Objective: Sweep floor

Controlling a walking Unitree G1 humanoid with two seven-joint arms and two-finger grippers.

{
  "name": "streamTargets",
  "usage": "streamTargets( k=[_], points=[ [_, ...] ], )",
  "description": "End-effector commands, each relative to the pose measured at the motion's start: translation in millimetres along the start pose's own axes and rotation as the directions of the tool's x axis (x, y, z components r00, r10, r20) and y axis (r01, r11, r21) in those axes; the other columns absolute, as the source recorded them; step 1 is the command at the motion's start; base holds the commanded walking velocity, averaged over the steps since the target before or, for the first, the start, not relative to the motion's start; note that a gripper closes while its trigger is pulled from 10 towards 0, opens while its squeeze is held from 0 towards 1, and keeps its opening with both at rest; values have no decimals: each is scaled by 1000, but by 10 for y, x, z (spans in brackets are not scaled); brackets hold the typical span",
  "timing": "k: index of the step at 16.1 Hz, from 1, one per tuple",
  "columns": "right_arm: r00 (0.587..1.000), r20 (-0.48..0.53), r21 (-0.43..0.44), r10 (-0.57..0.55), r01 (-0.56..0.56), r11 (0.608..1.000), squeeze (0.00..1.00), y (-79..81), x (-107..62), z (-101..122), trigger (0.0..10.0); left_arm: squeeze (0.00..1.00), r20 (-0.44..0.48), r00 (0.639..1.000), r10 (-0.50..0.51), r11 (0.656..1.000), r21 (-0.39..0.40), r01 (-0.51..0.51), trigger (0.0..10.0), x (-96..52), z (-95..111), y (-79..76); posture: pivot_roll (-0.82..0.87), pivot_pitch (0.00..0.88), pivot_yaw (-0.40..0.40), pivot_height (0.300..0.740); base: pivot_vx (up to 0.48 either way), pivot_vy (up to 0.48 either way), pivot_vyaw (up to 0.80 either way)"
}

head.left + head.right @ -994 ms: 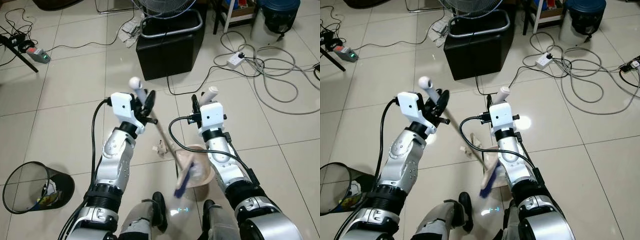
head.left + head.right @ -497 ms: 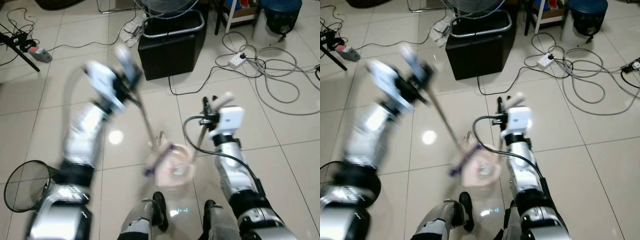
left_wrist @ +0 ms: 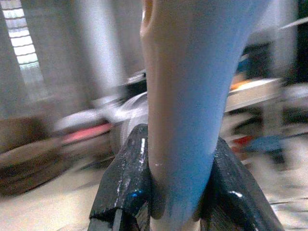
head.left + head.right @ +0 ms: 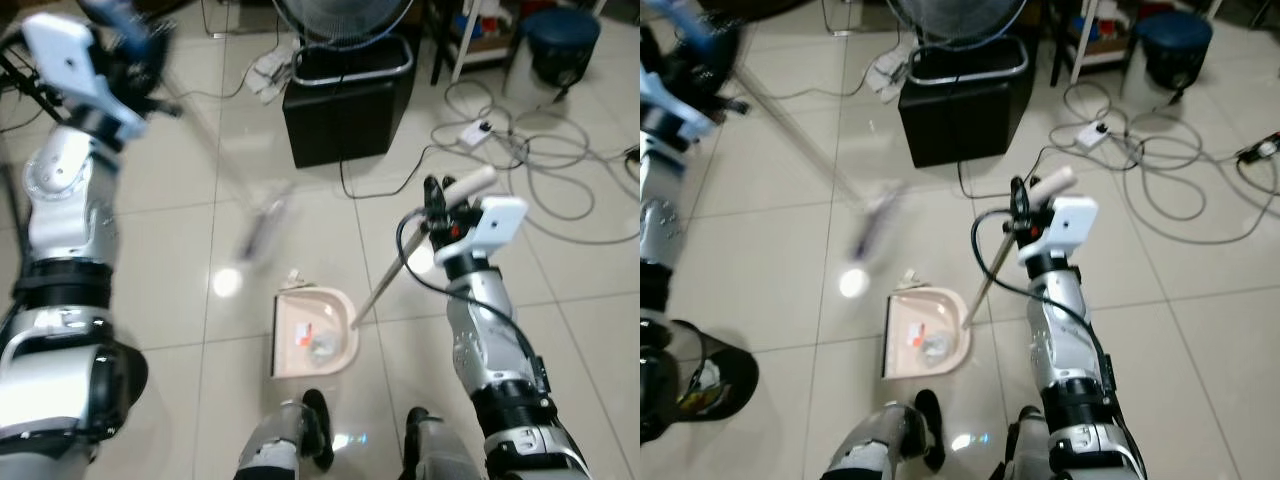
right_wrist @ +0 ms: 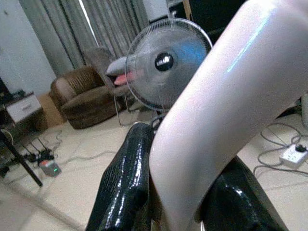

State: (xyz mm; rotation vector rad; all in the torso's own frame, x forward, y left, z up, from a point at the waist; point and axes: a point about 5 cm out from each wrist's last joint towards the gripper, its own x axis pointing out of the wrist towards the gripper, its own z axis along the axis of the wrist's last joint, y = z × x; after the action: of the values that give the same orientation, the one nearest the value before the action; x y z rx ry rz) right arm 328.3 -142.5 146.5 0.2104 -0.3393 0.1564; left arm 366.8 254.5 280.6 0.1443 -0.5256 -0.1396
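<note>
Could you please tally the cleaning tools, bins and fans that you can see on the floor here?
Broom: 1
Dustpan: 1
Mesh waste bin: 1
Black box bin: 1
Electric fan: 1
Total: 5

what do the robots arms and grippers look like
Both arms are jointed silver metal with black bands at the joints. Each wrist carries a white boxy block, and a black cable loops out beside the right arm. The right gripper and left gripper each have two glossy black fingers, the left ones a little scuffed.
</note>
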Motion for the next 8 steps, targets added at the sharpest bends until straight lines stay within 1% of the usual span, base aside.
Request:
streamTargets(
  k=[1,2,3,4,5,6,7,8],
  points=[
    [998,56,30,-27,25,999,0,-3,65,175,10000,0,-39,995,89,995,48,-87,10000,-103,-74,156,29,105,114,740,0,0,0],
    [996,67,18,-65,64,998,0,-48,121,303,10000,0,-87,988,128,991,61,-123,10000,-214,-220,173,21,95,110,740,0,0,0],
    [992,84,13,-91,91,996,0,-79,165,417,10000,0,-137,979,151,987,73,-142,10000,-331,-375,152,14,87,108,740,0,0,800],
    [988,107,0,-110,111,994,0,-96,201,563,10000,0,-197,966,169,985,57,-161,10000,-502,-585,79,10,84,107,740,0,0,800],
    [985,117,-3,-124,126,992,0,-102,218,652,10000,0,-232,958,168,986,55,-160,10000,-625,-711,0,7,84,105,740,0,0,800],
    [984,127,14,-125,125,992,0,-88,230,728,10000,0,-276,943,184,983,31,-183,10000,-744,-822,-62,7,84,105,740,0,0,800],
    [984,132,25,-122,120,992,0,-76,236,782,10000,0,-297,937,186,982,24,-187,10000,-829,-873,-128,-3,83,102,740,0,0,800],
    [984,131,33,-118,115,993,0,-55,245,832,10000,0,-308,936,169,985,32,-167,10000,-914,-894,-220,-4,83,103,740,0,0,800]
  ],
)
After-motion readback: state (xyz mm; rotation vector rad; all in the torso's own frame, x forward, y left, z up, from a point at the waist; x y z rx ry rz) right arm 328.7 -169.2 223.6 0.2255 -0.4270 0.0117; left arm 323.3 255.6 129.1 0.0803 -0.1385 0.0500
